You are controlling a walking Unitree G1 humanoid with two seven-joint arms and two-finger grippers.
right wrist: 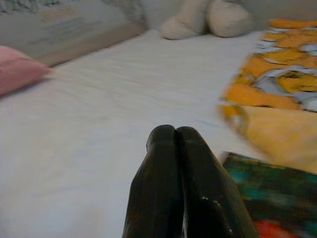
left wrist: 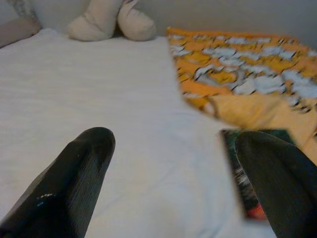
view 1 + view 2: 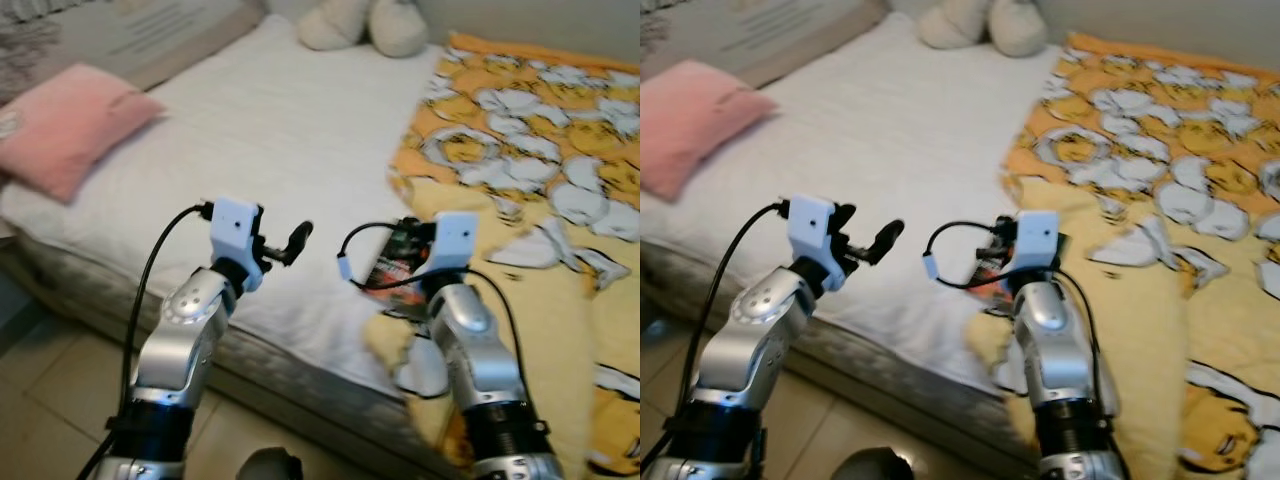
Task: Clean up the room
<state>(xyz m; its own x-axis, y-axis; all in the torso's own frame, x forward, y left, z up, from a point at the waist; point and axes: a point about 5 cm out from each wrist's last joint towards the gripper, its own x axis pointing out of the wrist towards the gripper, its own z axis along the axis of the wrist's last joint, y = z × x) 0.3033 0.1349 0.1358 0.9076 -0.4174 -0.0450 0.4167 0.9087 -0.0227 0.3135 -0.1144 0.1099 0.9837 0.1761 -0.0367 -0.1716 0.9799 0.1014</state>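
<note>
Both arms reach forward over the bed (image 3: pixel 300 130). The left claw (image 2: pixel 173 168) is spread wide; the right claw (image 1: pixel 177 144) is pressed together, beside a dark packet (image 1: pixel 270 193).

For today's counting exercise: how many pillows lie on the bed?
1. The pink pillow lies on the white sheet near the bed's left edge, apart from the cream plush toy by the wall. Others may lie outside the frame.

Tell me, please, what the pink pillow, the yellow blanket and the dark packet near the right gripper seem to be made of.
The pink pillow looks like soft matte fabric with a plump, stuffed shape. The yellow blanket seems a printed fleece or cotton cloth; it folds and wrinkles loosely. The dark packet appears to be glossy printed plastic or foil, but blur leaves this open.
</note>
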